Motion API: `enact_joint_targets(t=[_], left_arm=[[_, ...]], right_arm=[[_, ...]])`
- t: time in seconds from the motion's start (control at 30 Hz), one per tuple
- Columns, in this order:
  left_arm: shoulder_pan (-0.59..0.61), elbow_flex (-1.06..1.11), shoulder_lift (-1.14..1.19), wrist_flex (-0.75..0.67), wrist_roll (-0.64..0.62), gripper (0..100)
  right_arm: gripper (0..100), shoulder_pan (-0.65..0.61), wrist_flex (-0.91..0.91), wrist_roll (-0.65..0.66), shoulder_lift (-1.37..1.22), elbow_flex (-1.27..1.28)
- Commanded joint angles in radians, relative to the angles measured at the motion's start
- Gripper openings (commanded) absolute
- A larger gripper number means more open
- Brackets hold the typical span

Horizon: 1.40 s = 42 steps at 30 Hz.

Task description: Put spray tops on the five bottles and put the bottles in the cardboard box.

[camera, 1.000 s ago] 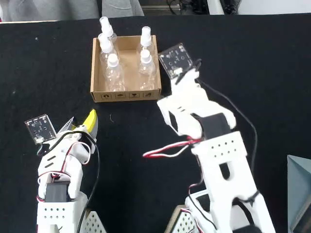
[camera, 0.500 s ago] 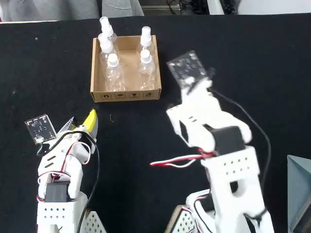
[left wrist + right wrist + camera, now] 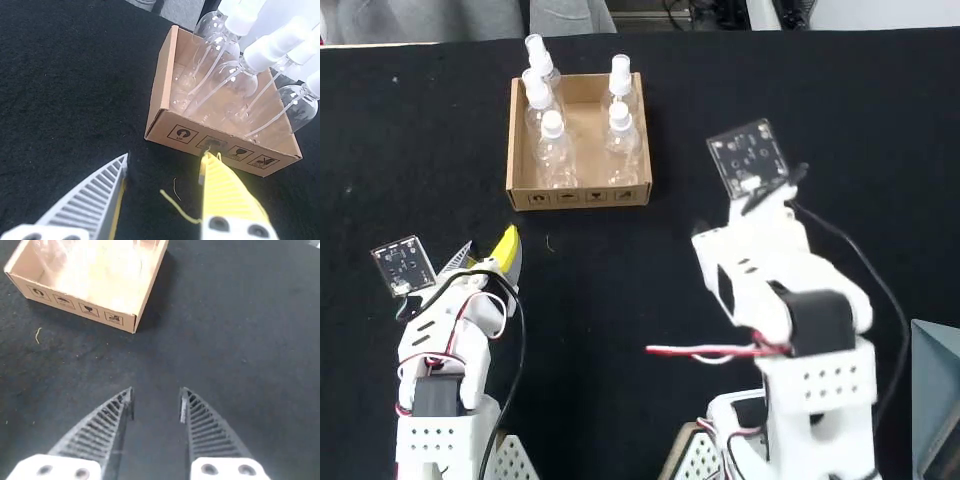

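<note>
The cardboard box (image 3: 524, 165) stands at the back left of the black table. Inside it stand several clear bottles (image 3: 555, 150), each with a white spray top (image 3: 552, 123). My left gripper (image 3: 488, 243) rests near the front left, open and holding nothing, its yellow finger pointing toward the box. In the left wrist view the left gripper (image 3: 165, 160) sits just short of the box's front wall (image 3: 220, 147). My right arm (image 3: 770, 290) is right of the box. The right gripper (image 3: 156, 394) is open over bare cloth, well apart from the box (image 3: 82, 305).
A short bit of thread (image 3: 548, 243) lies on the cloth in front of the box. A grey object (image 3: 935, 400) shows at the table's right front edge. Black cloth stretches right of the box and between the arms.
My right arm has swung right and slightly toward the front, away from the box's right side. The left arm and the bottles have not moved.
</note>
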<state>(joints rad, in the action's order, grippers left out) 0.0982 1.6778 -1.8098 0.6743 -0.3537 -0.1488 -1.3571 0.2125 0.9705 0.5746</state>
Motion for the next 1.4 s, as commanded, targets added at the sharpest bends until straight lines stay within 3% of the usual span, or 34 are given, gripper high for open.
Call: enact_joint_targets(t=[0.0, 0.7, 1.37], left_arm=[[0.008, 0.022, 0.000, 0.006, 0.008, 22], [0.008, 0.024, 0.000, 0.008, 0.008, 22], [0.008, 0.024, 0.000, 0.026, 0.037, 22]], right_arm=[[11.0, 0.031, 0.000, 0.011, 0.090, 0.039], [6.8, 0.034, 0.196, 0.052, 0.374, 0.432], [7.0, 0.034, 0.209, 0.054, 0.661, 0.679]])
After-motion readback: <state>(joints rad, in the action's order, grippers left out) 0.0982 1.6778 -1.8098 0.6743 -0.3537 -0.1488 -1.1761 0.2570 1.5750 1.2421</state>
